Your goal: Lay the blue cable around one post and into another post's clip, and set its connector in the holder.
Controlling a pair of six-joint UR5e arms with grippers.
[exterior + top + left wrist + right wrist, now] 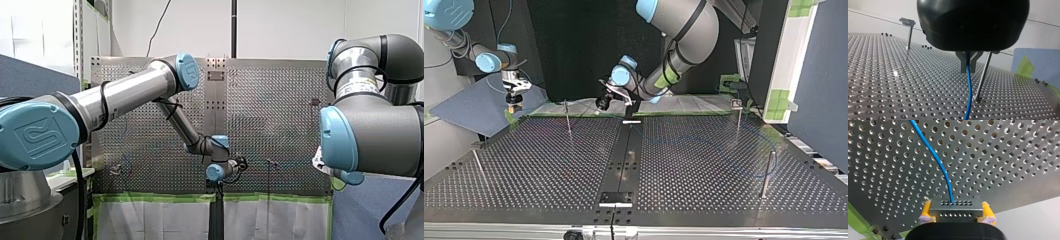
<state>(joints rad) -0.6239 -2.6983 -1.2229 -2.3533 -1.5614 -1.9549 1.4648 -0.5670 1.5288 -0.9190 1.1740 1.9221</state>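
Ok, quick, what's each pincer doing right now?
Left pincer: closed on the blue cable.
Right pincer: closed on the connector.

Blue cable [935, 162]; grey connector [955, 206] with dotted hole rows; yellow pads [926, 210], tips maybe lilac; silver bench [1010, 152], regular hole grid; green tape [160, 198] edging.

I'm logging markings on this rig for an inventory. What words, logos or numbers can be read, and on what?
"UR", an embossed logo on the blue joint cap of my left arm, front view.
Sticker on my right arm: too blurred to read.
Small grey plate, front view's upper middle: too small to read.
No other text is legible.
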